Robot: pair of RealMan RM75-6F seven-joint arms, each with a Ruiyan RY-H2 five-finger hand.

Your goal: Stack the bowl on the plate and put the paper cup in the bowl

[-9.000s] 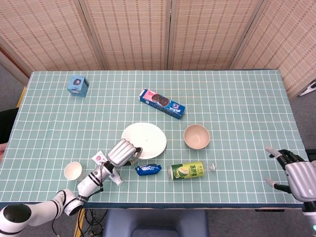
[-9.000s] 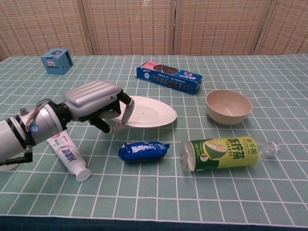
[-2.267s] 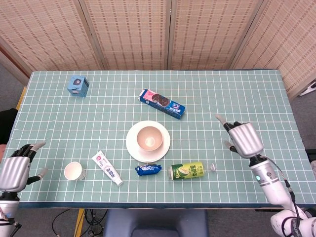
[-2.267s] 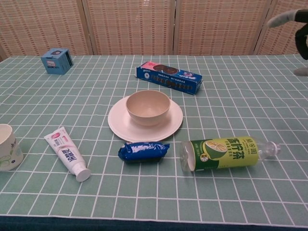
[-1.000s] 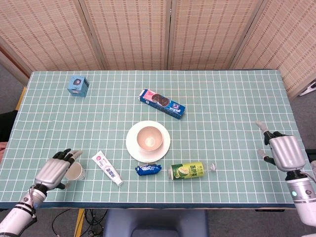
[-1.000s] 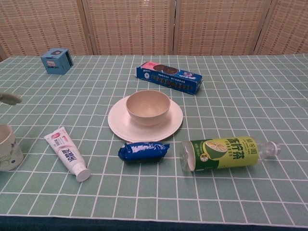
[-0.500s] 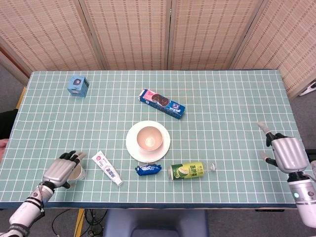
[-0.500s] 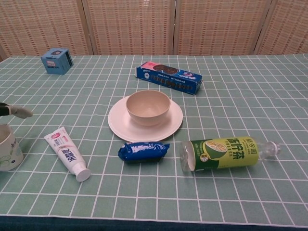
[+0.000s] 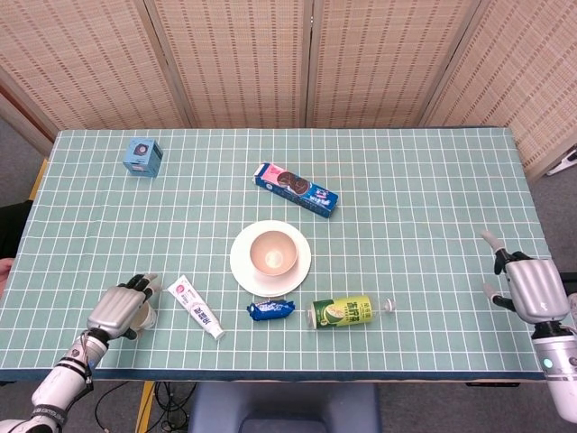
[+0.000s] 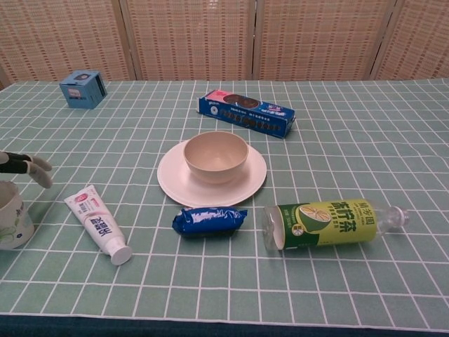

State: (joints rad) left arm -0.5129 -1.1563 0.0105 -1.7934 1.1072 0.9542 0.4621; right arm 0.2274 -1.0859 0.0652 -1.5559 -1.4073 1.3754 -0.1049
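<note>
Well to the right of the left hand [image 9: 115, 312], the lying green bottle [image 10: 324, 223] carries large Chinese characters, too small to read surely. Toothpaste tube [image 10: 97, 223] print is illegible.

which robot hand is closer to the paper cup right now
Left. The left robot hand is right over the paper cup at the table's near left corner, fingers curling around it. The right robot hand hangs at the far right edge, across the whole table.
</note>
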